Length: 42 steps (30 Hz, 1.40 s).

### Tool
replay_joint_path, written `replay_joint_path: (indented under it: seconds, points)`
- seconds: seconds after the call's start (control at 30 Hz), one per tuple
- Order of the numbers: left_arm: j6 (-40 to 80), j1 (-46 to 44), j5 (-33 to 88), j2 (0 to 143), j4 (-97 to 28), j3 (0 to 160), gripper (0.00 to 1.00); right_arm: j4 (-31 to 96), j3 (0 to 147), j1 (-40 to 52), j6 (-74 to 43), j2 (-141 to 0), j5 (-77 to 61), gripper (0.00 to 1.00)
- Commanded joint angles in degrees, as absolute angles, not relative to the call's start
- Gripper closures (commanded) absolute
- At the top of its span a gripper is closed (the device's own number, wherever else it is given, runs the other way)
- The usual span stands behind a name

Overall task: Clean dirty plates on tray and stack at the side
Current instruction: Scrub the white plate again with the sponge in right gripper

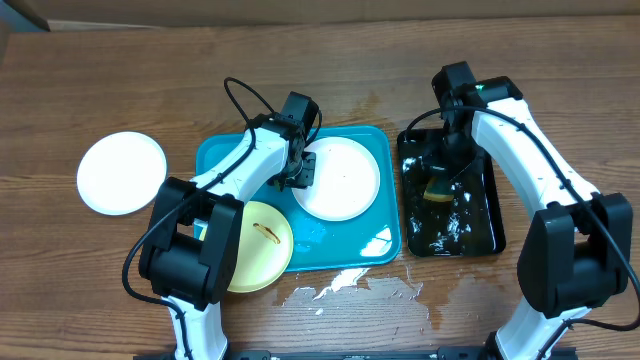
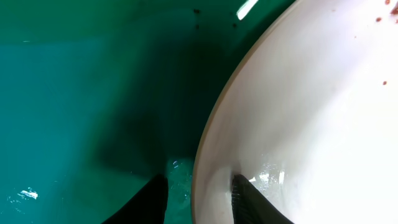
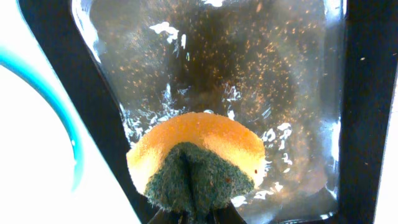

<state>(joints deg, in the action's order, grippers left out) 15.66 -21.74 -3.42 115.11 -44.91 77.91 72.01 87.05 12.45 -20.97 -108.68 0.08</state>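
1. The tray is set mid-counter. One white plate lies in its right half. A yellow plate, smeared brown at centre, overhangs its near-left corner. A second white plate is laid on the counter, well apart to the left.
2. The left tool is placed at the left rim of the plate on the tray. In the wrist view its fingers are spread astride that rim, one outside over the tray and one inside the plate. No clamp on the rim is seen.
3. The right tool is pressed together on a sponge, which is pinched by its green scouring side. The sponge is held over the speckled water in the black tray.
4. The step in hand is judged to be wetting the sponge while the speckled plate on the tray is readied for scrubbing.
5. Next, the rim needs to be pinched so that the plate is steadied. The sponge must then be carried across both tray rims and wiped over the plate's face.
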Motion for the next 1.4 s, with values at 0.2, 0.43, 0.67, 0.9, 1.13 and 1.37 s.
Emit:
replay_joint_path:
  seconds: [0.2,0.43,0.67,0.9,1.13,1.37]
  points:
    - [14.7,-21.7,-2.1,115.8,-43.7,77.6,0.65,63.1,87.7,15.6,-14.9,-108.0,-29.0,0.96]
    - [14.8,-21.7,-1.7,115.8,-43.7,77.6,0.64,54.3,86.1,25.3,-20.9,-108.4,-22.9,0.96]
    - [17.8,-20.3,-1.8,115.8,-43.7,77.6,0.64,46.2,83.5,32.8,-29.6,-111.3,-12.9,0.96]
    - [18.9,-19.1,0.1,115.8,-44.0,77.6,0.59,42.7,83.5,34.7,-30.3,-112.6,-9.8,0.65]
    - [18.9,-19.0,0.1,115.8,-44.2,77.6,0.56,41.8,82.7,34.9,-30.2,-113.1,-8.8,0.44]
    - [21.0,-18.7,0.1,115.8,-45.0,77.6,0.62,40.7,80.9,38.0,-30.0,-116.0,-6.8,0.42]
